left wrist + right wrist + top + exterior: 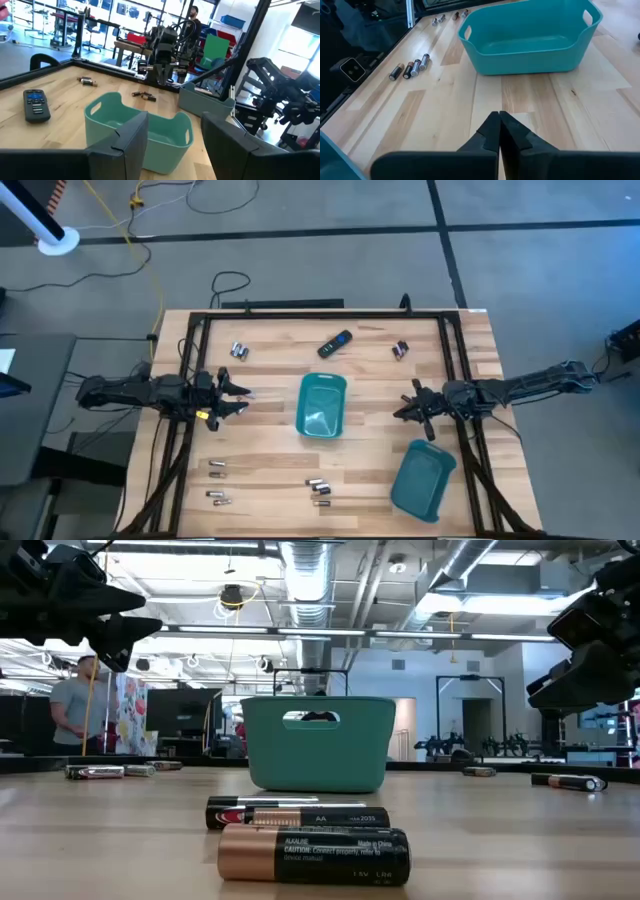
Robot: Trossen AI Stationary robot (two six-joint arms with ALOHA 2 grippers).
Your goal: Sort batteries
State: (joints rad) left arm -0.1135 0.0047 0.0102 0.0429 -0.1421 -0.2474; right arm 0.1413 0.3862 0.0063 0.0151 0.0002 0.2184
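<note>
Batteries lie flat on the wooden table in small groups: far left, far right, near left and near middle. The near-middle ones fill the foreground of the low view. A teal tray stands at the table's middle, and a second teal tray stands near right. My left gripper hovers open to the left of the middle tray. My right gripper hovers shut to its right, with nothing between its fingers.
A black remote lies beyond the middle tray. A dark frame runs along the table's far edge and down both sides. Bare wood lies between the trays and the battery groups. A person stands in the room behind.
</note>
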